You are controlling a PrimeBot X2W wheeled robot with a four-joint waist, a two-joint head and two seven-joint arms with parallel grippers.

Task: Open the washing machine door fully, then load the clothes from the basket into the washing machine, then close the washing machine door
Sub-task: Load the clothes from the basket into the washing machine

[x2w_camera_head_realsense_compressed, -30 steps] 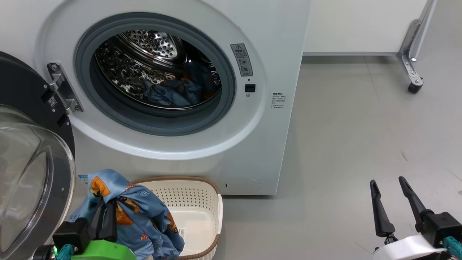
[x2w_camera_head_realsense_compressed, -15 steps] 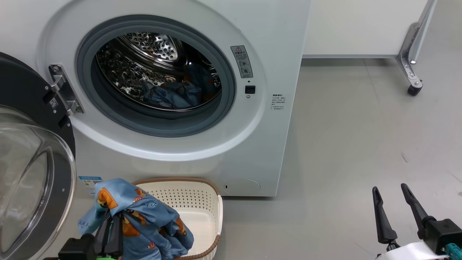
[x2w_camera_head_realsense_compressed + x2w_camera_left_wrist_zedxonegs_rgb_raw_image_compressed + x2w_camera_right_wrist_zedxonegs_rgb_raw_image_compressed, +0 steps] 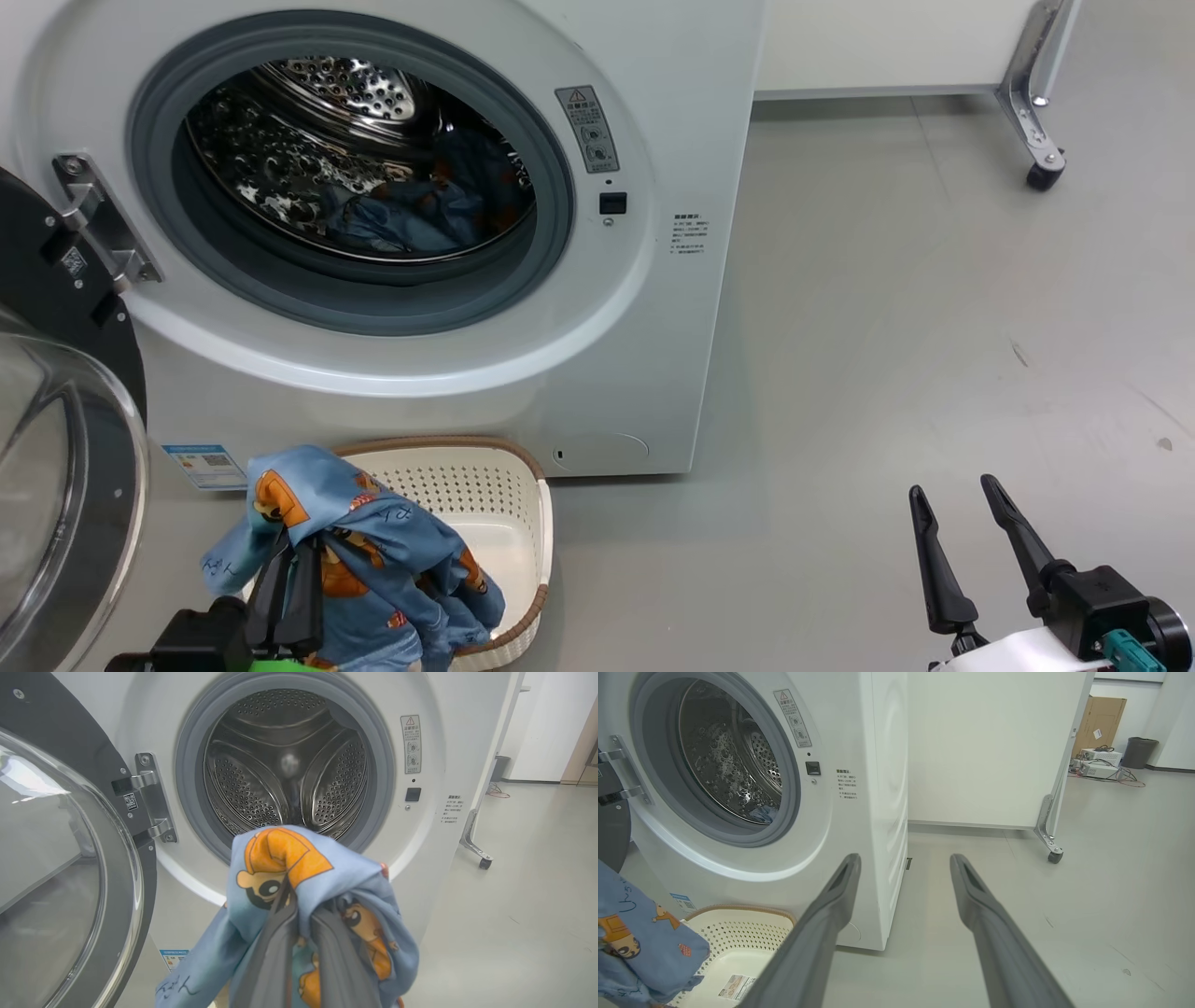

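The white washing machine [image 3: 653, 112] stands with its door [image 3: 42, 467] swung wide open at the left, the glass bowl facing me. Blue printed clothes [image 3: 420, 210] lie in the steel drum [image 3: 285, 760]. My left gripper [image 3: 294, 560] is shut on another light blue garment [image 3: 373, 532] with orange cartoon figures, held over the left end of the cream basket [image 3: 485, 490]. In the left wrist view the garment [image 3: 289, 858] drapes over the left gripper [image 3: 301, 905] below the drum's mouth. My right gripper [image 3: 962, 504] hangs open over bare floor to the right, nothing between its fingers [image 3: 831, 905].
The basket [image 3: 738, 933] sits on the floor against the machine's front, its visible bottom bare except for a label. A white panel on a castor foot [image 3: 1036, 173] stands behind at the right. Grey floor stretches right of the machine.
The head view has shifted, so the whole scene sits further left and higher. The left gripper keeps its hold on the garment, still at about the same height in the frame. The right gripper stays open.
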